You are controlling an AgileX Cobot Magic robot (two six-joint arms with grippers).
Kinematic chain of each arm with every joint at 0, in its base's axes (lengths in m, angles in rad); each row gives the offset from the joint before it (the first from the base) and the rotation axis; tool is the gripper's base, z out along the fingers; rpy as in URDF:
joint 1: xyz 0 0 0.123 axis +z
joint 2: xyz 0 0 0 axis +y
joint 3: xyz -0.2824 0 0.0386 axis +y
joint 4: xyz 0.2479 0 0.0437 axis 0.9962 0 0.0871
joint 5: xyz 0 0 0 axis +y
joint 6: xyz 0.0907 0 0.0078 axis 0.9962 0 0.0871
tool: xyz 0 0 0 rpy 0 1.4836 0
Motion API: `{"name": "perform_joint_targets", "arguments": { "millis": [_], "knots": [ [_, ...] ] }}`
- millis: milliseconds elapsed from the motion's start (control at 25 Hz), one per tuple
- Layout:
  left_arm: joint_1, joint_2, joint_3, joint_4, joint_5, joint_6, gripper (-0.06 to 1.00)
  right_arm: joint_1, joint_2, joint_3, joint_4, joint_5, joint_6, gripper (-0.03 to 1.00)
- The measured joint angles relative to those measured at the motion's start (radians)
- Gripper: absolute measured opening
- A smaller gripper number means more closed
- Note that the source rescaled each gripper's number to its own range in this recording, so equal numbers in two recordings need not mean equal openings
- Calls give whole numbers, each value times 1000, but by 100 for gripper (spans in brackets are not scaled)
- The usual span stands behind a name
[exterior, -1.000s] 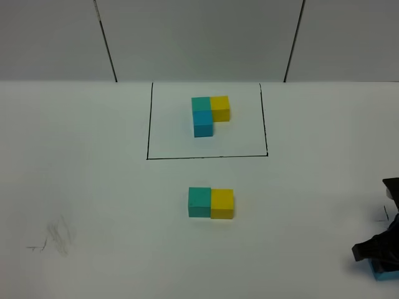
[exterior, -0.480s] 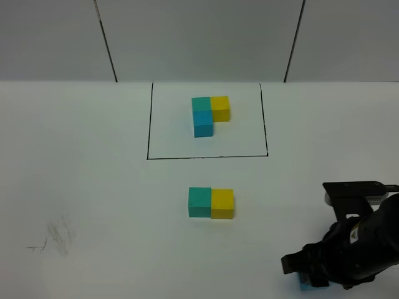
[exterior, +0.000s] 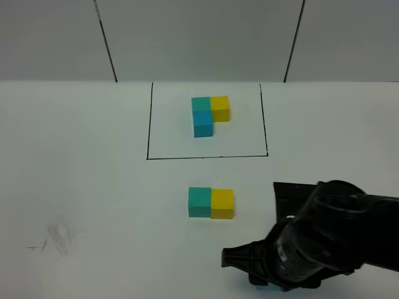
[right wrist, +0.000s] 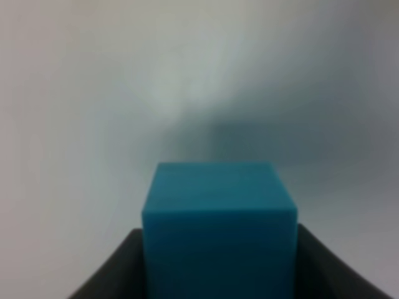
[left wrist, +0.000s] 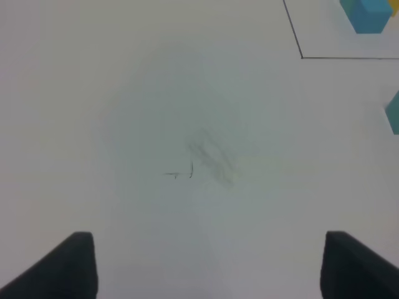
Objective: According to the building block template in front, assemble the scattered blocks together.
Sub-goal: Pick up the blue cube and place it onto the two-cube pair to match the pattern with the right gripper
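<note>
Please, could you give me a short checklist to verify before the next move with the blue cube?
1. Sky-blue cube gripped by right hand: ok.
2. Teal-green cube and yellow cube touch side by side: ok.
3. Template shows sky-blue in front of teal-green: ok.
4. Table in front of the teal-green cube is bare: ok.
5. Left hand open, away from the cubes: ok.
6. Held cube's edges parallel to the pair: cannot tell.

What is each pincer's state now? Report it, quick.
Left pincer: open, holding nothing.
Right pincer: closed on the sky-blue cube.
</note>
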Motion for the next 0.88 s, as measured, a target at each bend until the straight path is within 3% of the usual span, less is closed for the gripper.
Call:
{"name": "perform_joint_targets", "arguments": {
  "millis": [240,560,880],
  "knots": [
    [0,0,0,0,0,1,59,76,134,-163,-60,17,64,20],
    [0,0,0,0,0,1,59,100,302,-337,10,21,10,20],
    [0,0,0,0,0,1,59,100,429,-515,10,117,-4,20]
  ]
}}
